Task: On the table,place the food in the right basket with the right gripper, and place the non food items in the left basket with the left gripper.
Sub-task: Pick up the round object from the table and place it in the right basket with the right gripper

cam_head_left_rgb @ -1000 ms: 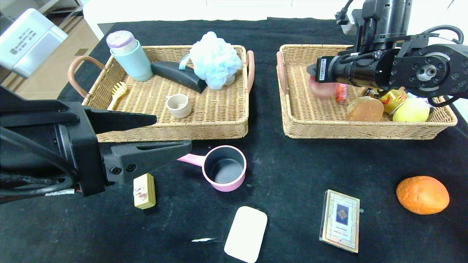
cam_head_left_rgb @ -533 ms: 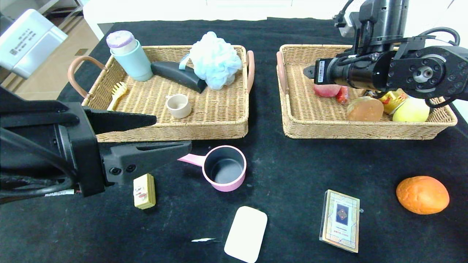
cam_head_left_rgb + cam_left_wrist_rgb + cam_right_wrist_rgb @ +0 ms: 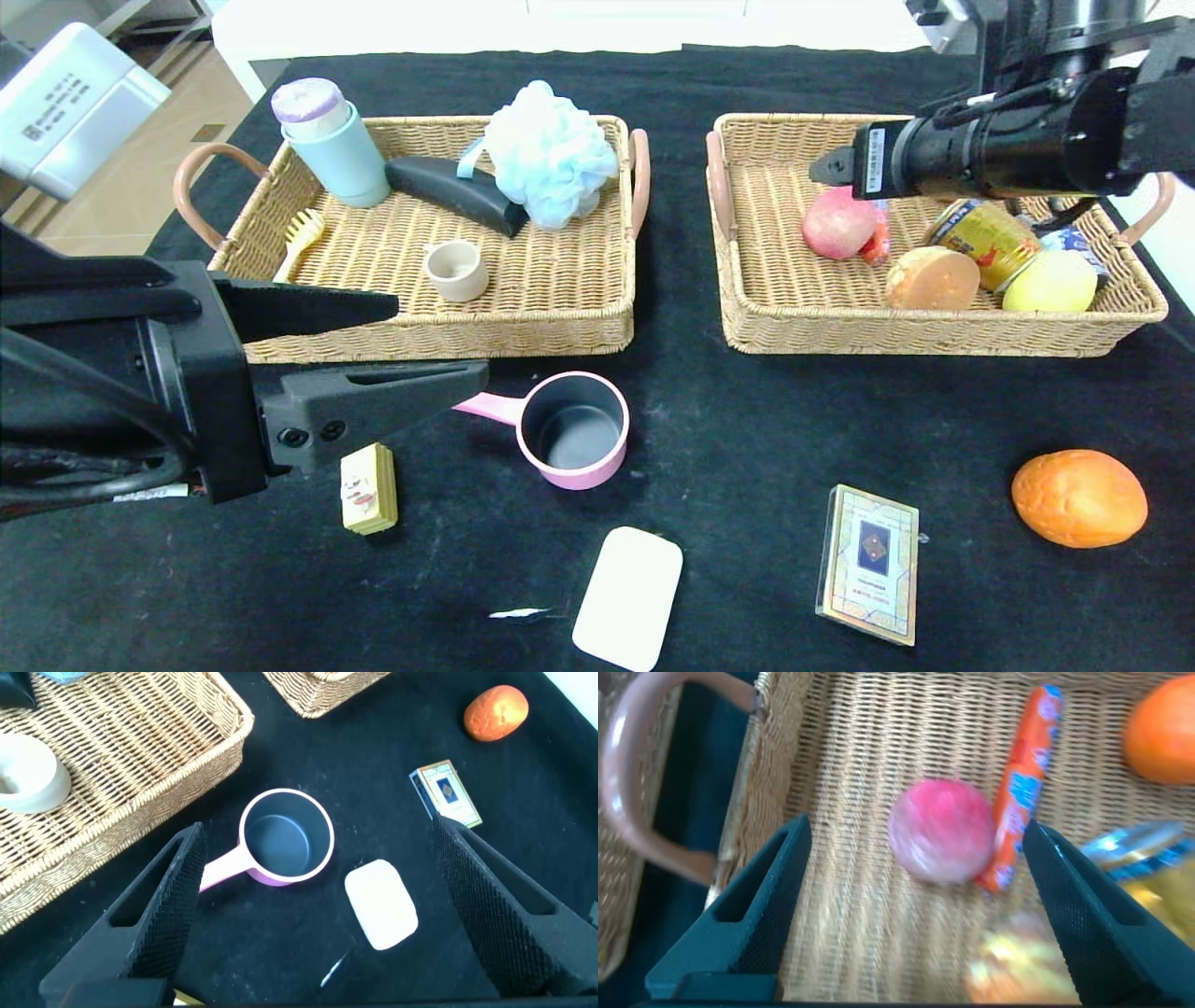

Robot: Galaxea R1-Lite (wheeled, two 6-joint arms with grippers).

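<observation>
Now the round pink-red peach (image 3: 838, 222) lies in the right tan wicker basket (image 3: 934, 331), below the spread black right gripper (image 3: 915, 905); the orange sausage stick's (image 3: 1022, 789) long axis runs beside it.

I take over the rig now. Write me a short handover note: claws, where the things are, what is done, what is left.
Right claw: open, empty, above the peach, which lies in the right basket.
Left claw: open, empty, near the pink saucepan.
Done: peach placed.
Left: orange fruit to the right basket; yellow block, saucepan, white bar and card box, all on the table, to the left basket.
</observation>
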